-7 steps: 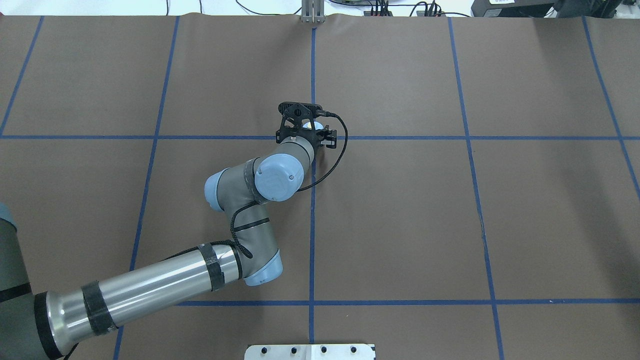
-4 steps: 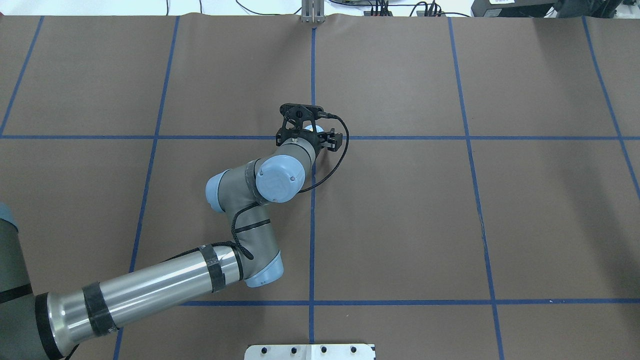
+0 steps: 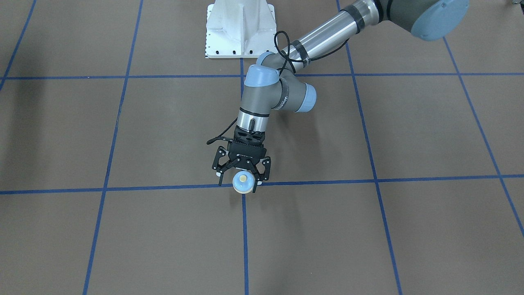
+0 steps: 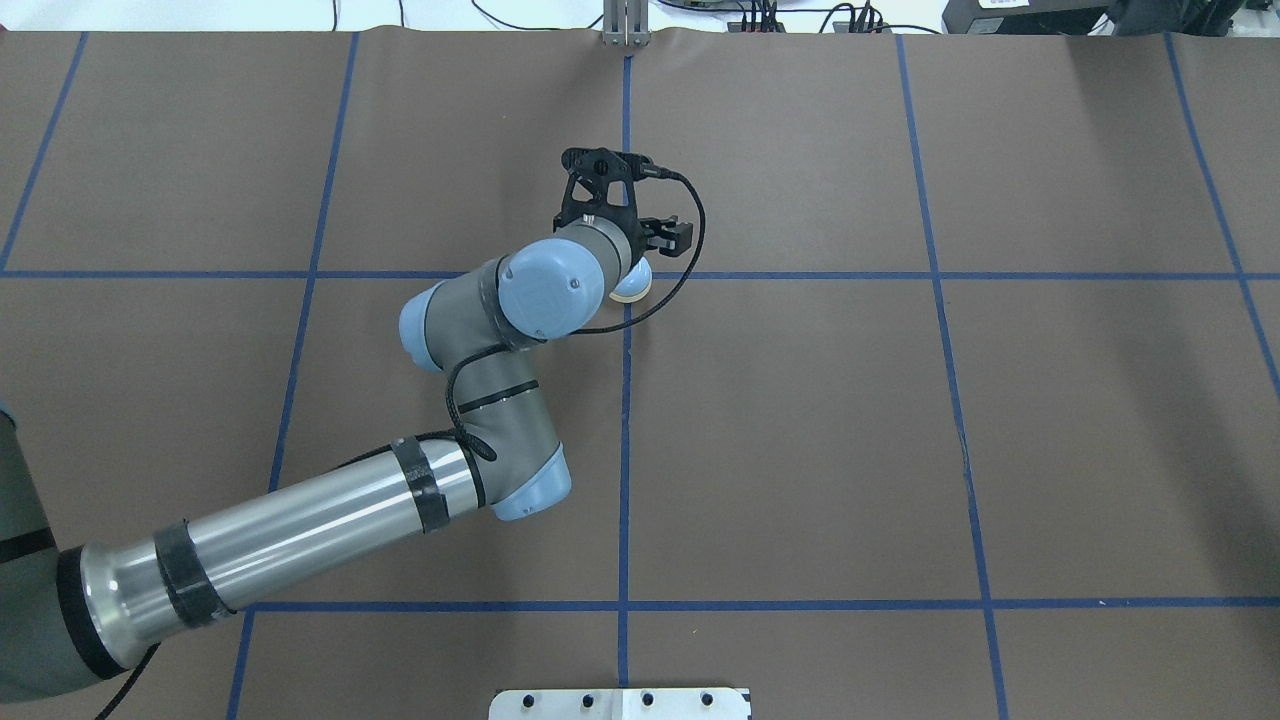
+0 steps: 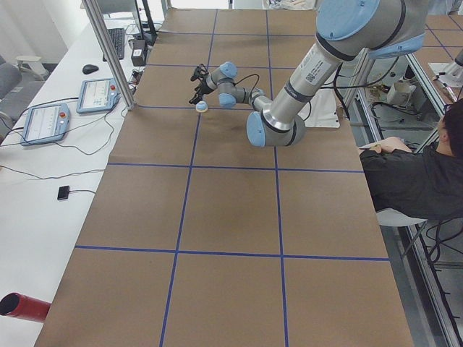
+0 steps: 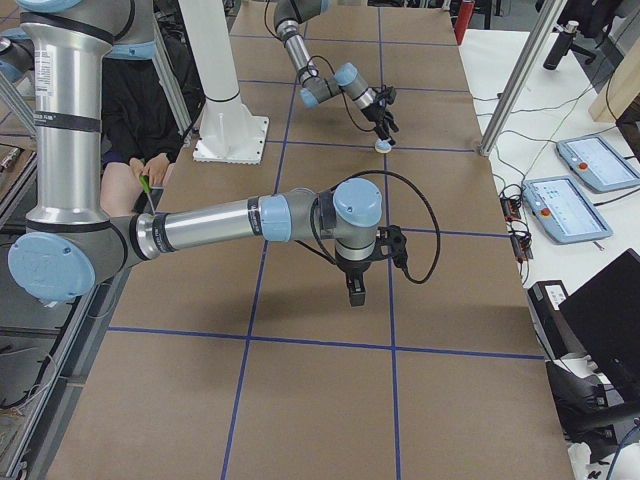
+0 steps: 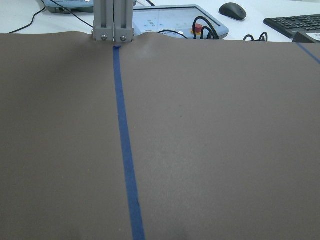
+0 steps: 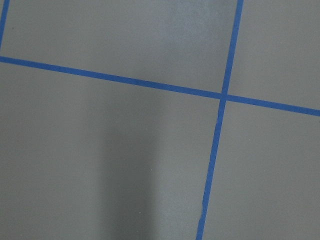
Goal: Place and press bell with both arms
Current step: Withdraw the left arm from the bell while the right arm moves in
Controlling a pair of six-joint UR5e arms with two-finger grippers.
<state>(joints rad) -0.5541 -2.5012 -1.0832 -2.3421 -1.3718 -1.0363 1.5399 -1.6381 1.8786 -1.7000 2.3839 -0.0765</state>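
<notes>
The light-blue bell [image 3: 242, 182] with its cream button stands upright on the brown mat where two blue tape lines cross. It also shows in the overhead view [image 4: 634, 287], partly under the wrist. My left gripper [image 3: 238, 178] hangs just above and behind the bell, jaws spread wide and holding nothing. My right gripper [image 6: 355, 293] shows only in the exterior right view. It points down above the mat, far from the bell [image 6: 383, 147], and I cannot tell whether it is open or shut. Neither wrist view shows fingers or the bell.
The white pedestal [image 3: 239, 28] stands at the robot's side of the table. A metal post [image 4: 625, 25] stands at the far edge, with control panels [image 7: 175, 20] beyond it. A person [image 5: 412, 173] sits beside the table. A red cylinder [image 5: 22, 307] lies off the mat.
My left gripper's jaws have spread and the gripper has lifted off the bell and moved towards the far edge. The bell stays on the tape crossing and now shows beside the wrist.
</notes>
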